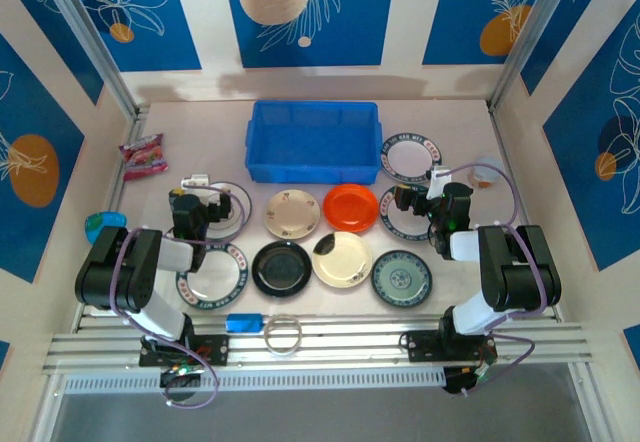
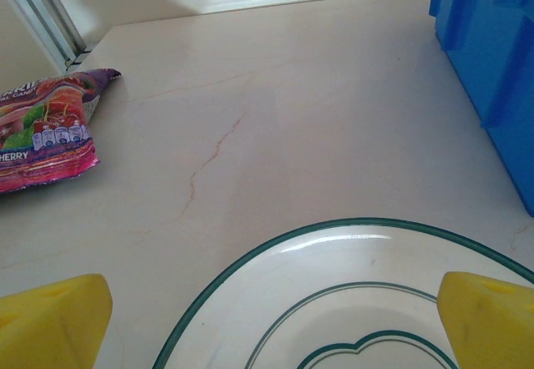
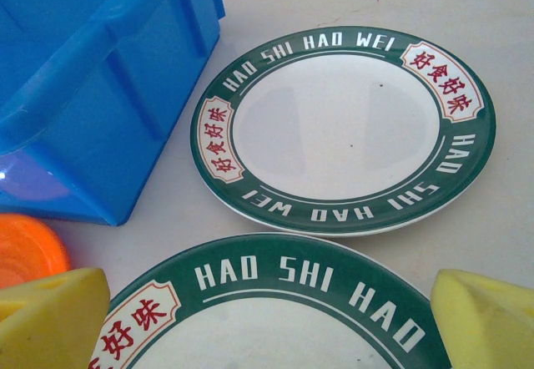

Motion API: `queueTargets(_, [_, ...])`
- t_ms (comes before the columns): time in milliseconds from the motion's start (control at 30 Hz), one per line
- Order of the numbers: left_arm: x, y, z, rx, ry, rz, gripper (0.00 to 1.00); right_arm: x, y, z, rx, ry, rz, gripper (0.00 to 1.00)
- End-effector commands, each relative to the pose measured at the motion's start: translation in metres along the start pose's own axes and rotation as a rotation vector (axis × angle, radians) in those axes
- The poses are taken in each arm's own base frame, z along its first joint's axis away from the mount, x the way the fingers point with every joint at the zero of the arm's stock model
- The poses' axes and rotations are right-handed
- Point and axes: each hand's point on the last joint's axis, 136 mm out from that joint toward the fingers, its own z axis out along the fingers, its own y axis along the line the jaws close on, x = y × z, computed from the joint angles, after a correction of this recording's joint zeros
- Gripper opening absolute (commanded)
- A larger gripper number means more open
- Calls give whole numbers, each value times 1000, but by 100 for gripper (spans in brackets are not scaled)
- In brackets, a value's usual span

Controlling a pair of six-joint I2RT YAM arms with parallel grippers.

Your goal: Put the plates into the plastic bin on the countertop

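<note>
**A:** White glaze with thin green rings: that plate [image 2: 334, 302] lies right under your left gripper [image 2: 267, 331], its far rim just ahead of the yellow fingertips [image 2: 50, 323]. How should you take it?

**B:** Your jaws are spread wide and hold nothing, so I'd judge this is the approach to a pick. A flat plate gives you no side to squeeze. Come down at the rim, slip one finger under the edge, and let the other land on top. The blue plastic bin [image 2: 492, 60] stands ahead and to the right of that gripper, so lift clear of its wall before crossing over.

**A:** And the other side?

**B:** Your right gripper [image 3: 267, 327] is spread and empty too, over a green-banded plate [image 3: 275, 302]. A twin plate [image 3: 342, 127] lies just ahead of it, and the bin's corner is ahead-left. Move one arm at a time. Leave alone the snack packet [image 2: 46, 127], ahead-left of the left gripper on the countertop [image 2: 250, 135].
</note>
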Motion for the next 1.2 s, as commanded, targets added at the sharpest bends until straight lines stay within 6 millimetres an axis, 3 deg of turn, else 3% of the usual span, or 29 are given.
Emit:
queueTargets(0, [-7,2,0,6,-17,-21,100,-13,1,1,-14,-29,-15,99])
queueTargets(200, [-7,3,-1,4,-20,-20,100,-14,2,0,-14,-33,-20,99])
queueTargets(333, [-14,5,-5,-10,-26,-19,100,-25,-4,-1,45,-26,-11,99])
queueTargets(533, [-45,27,-27,-110,-26,-53,100,-52,-24,-14,231,13,45,99])
queueTargets(667, [-59,41,-42,-187,-14,-92,100,-59,-46,-26,381,37,127,99])
queueTargets(900, [-81,71,-68,-349,107,-245,100,-71,-57,-35,465,42,169,99])
queueTargets(1000, [-94,68,-77,-326,163,-300,100,-77,-54,-32,453,75,220,99])
queueTargets(1167, [-127,34,-77,-110,198,-329,100,-95,-33,-16,328,108,289,99])
